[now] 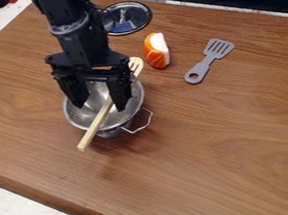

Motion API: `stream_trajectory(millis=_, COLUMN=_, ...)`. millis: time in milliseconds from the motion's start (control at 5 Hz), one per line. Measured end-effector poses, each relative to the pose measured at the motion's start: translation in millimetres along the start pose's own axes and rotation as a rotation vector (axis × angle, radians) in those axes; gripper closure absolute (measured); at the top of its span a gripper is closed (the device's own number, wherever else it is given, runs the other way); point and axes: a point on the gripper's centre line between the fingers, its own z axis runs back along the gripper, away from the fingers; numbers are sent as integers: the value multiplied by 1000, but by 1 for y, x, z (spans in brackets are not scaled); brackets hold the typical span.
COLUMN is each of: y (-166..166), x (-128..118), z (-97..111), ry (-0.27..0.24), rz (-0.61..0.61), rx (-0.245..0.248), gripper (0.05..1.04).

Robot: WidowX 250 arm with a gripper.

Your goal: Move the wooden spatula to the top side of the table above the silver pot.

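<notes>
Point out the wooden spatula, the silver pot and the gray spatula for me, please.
Wooden spatula [95, 127]: camera view, on its handle.
Silver pot [83, 117]: camera view, on its inner wall.
Gray spatula [203, 65]: camera view, on its handle.

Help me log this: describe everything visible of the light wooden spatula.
The light wooden spatula has a straight handle and a slotted head. It lies slantwise across the silver metal pot, its handle end jutting past the rim at lower left, its head past the rim at upper right. The black two-finger gripper hangs over it, open; one finger hides part of the handle, so contact is unclear.
</notes>
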Motion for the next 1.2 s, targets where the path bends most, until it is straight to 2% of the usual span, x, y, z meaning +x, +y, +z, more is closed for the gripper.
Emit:
stream_trajectory(millis=200, y=1, x=0, z=-3, ry=8, rz=8, rx=2, gripper=131)
stream_trajectory(millis=600, y=-2, x=-3, z=-9, ry=0, rz=-1, rx=1, gripper=702)
stream_trajectory(millis=800, y=-3, x=-4, z=-11, ry=-7, rz=-3, rx=-3, gripper=899)
stream_trajectory(millis=1200, y=-6, x=-1, z=-5, ry=5, rz=8, rx=-23, gripper=935)
